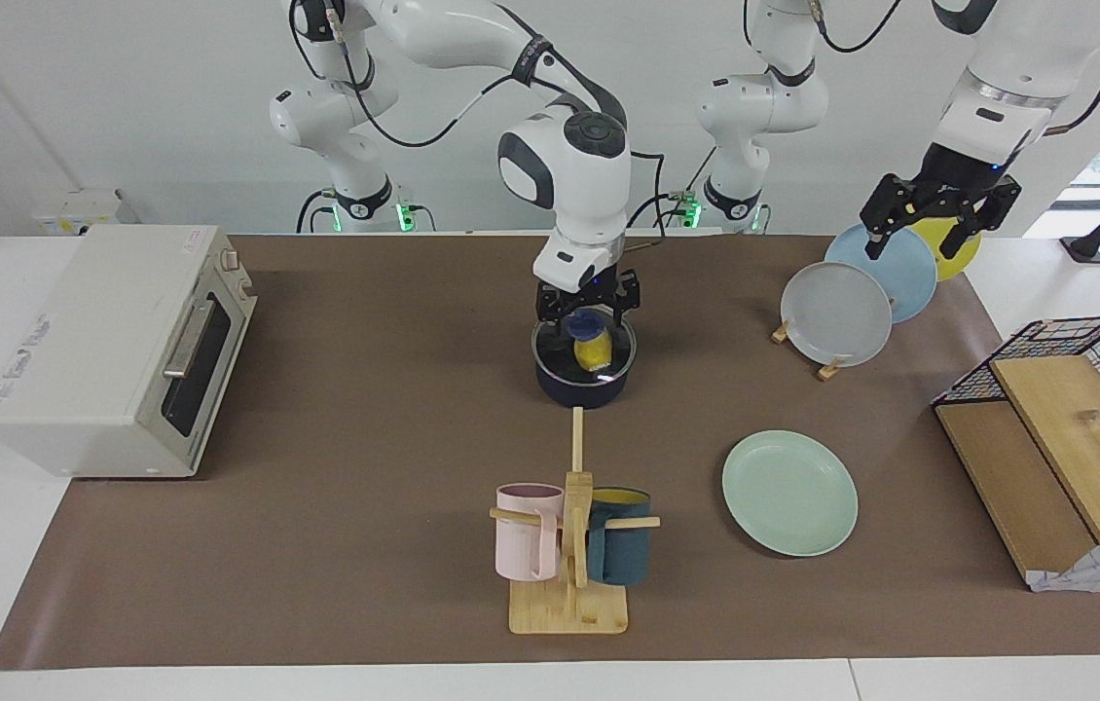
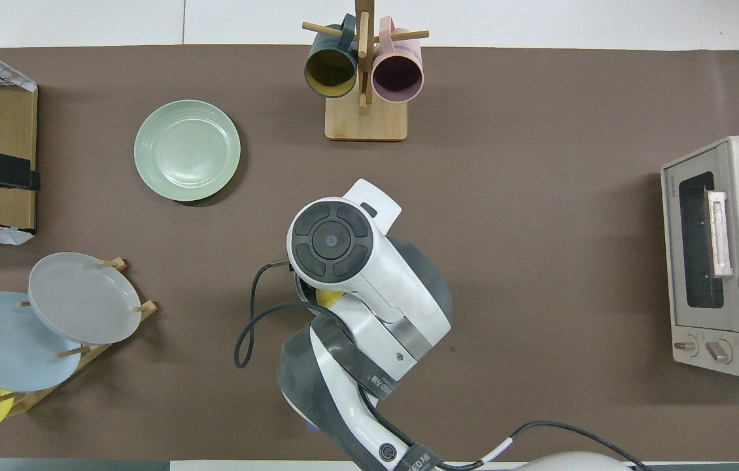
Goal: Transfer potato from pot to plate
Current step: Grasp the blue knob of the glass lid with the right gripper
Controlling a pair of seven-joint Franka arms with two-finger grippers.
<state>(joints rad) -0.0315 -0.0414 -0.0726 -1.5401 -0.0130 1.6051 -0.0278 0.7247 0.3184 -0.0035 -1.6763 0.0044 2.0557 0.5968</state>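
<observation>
Potato [image 1: 593, 351] sits upright inside the pot [image 1: 581, 385], mid-table, close to the robots' end. We log the right gripper [image 1: 587, 310] low over the pot mouth, fingers down around the potato's top; they are open, not clamped on it. In the overhead view the right arm covers nearly all of the pot, and only a yellow sliver [image 2: 328, 297] shows. Plate [image 1: 789, 493] lies bare, farther from the robots than the pot and toward the left arm's end. Left gripper [image 1: 939, 216] waits high over the table, fingers spread.

Risks, as we judge them: the potato looks smooth and rounded, so a shallow or off-centre pinch could squirt it out, back into the pot or onto the mat. A finger catching the rim could drag the pot. The mug stand [image 1: 571, 545] stands near the carry path.

Writing: toaster oven [image 1: 118, 350] carries labels, none legible to us.
</observation>
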